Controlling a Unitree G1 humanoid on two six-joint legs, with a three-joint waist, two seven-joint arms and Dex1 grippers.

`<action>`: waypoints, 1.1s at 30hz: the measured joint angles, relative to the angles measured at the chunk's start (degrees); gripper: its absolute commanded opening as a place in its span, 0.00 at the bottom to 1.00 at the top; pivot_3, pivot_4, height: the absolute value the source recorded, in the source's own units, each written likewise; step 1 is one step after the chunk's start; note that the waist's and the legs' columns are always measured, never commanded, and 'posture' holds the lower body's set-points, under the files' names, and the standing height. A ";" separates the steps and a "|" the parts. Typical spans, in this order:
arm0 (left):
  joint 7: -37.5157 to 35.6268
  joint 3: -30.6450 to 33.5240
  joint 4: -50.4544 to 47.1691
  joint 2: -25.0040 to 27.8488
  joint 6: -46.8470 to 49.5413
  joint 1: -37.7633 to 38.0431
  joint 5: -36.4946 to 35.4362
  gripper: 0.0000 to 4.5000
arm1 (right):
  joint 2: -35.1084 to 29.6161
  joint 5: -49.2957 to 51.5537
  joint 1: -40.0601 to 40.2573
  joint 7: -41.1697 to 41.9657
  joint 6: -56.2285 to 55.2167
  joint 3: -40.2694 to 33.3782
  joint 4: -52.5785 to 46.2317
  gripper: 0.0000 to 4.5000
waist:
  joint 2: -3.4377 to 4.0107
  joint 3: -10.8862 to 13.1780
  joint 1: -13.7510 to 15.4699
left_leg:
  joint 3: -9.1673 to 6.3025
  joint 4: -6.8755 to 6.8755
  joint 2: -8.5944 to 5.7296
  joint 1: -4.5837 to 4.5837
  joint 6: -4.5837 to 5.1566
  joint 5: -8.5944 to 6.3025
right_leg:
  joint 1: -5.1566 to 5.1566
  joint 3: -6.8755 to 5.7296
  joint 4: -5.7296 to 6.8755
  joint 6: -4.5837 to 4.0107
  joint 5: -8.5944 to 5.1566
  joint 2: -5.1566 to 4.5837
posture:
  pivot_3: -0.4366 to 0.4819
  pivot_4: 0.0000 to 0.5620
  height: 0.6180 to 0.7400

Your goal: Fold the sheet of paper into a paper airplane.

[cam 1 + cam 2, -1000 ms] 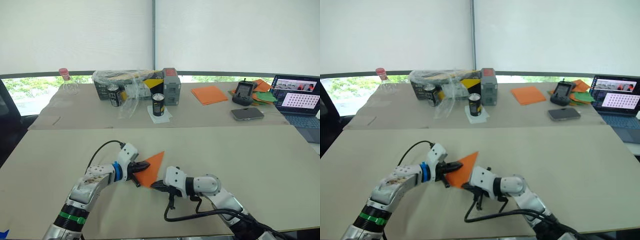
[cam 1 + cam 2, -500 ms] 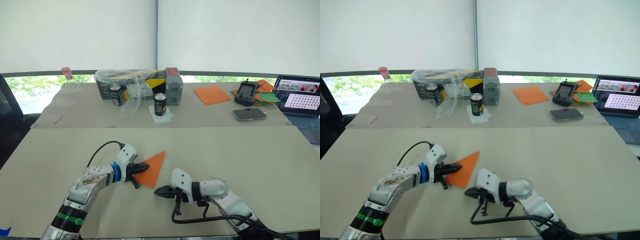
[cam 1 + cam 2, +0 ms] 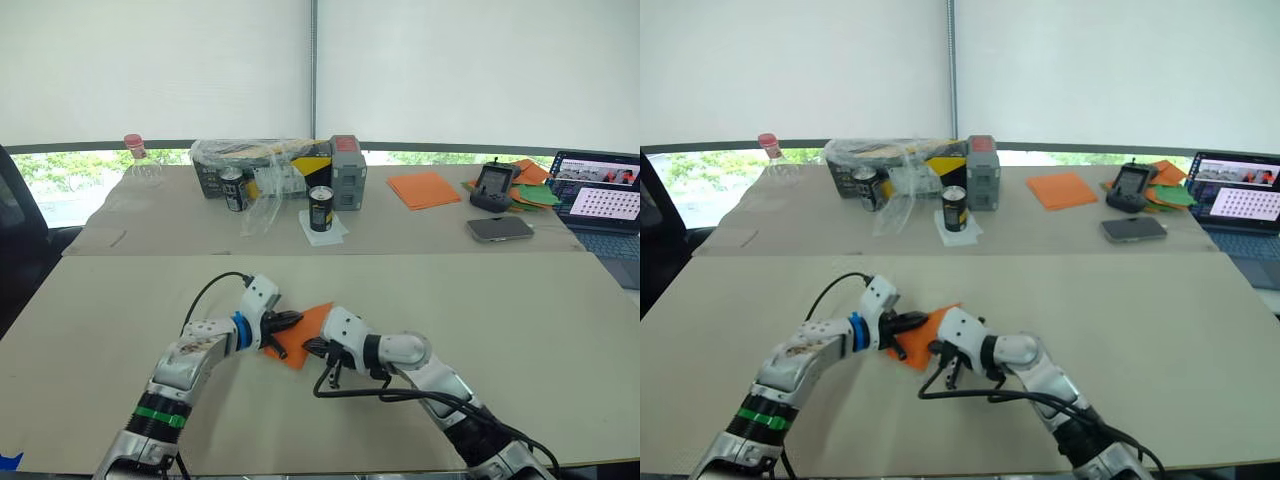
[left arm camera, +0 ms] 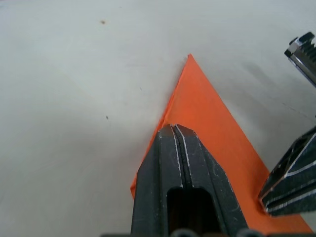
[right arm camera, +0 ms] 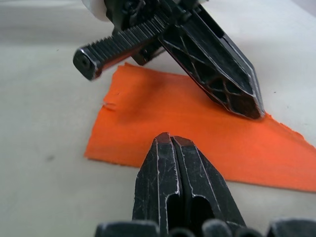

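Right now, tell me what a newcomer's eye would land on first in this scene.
The folded orange paper triangle on the near beige table, with both black-fingered grippers shut, the left gripper pressing on it and the right gripper at its edge. Behind, black drink cans and a flat orange paper stack.

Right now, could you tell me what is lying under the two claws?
The folded orange paper triangle lies flat on the table, beneath the shut left claw and shut right claw. Its creases under the fingers are covered.
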 measured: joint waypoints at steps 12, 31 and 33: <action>-3.25 -1.28 6.94 -1.07 -3.78 -4.15 1.22 0.00 | 0.29 -1.48 -1.80 -2.45 0.28 0.06 1.52 0.00 | 0.00 0.00 0.00 | -0.01 0.02 0.00 0.03 -0.02 0.02 | 0.03 -0.01 0.04 0.00 0.00 0.02 | 0.48 0.27 1.00; -6.88 -2.71 36.09 -11.09 -21.52 -19.09 9.09 0.00 | 2.69 -1.31 -0.88 -4.93 3.94 -2.67 1.61 0.00 | -0.02 -0.05 0.47 | -0.07 0.31 -0.13 0.03 0.02 0.00 | 0.26 -0.10 0.03 0.02 -0.01 -0.05 | 0.48 0.27 1.00; -7.18 -2.15 36.73 -11.30 -22.15 -19.09 9.08 0.00 | 2.69 -1.31 -0.79 -4.99 4.33 -2.71 1.30 0.00 | -0.02 -0.05 0.49 | -0.09 0.31 -0.13 0.03 0.03 0.00 | 0.26 -0.11 0.03 0.03 -0.01 -0.05 | 0.48 0.27 1.00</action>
